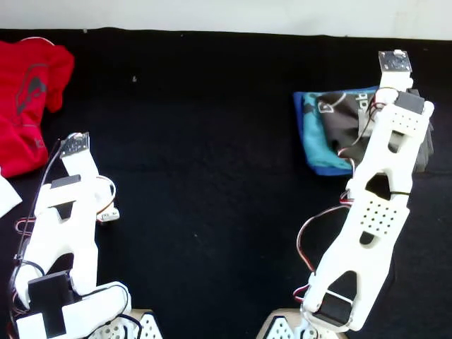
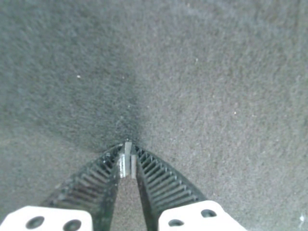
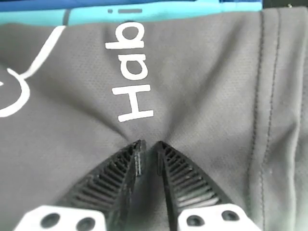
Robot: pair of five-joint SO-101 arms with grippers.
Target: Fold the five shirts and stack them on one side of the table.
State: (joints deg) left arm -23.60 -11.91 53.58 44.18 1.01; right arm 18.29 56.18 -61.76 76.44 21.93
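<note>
On black table, left fingers together; right fingers pinch grey shirt.

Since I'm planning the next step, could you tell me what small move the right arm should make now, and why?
Probably open the right gripper and lift clear: its fingers pinch the dark shirt, which already lies folded atop the teal shirt on the stack, while the red shirt waits unfolded.
</note>
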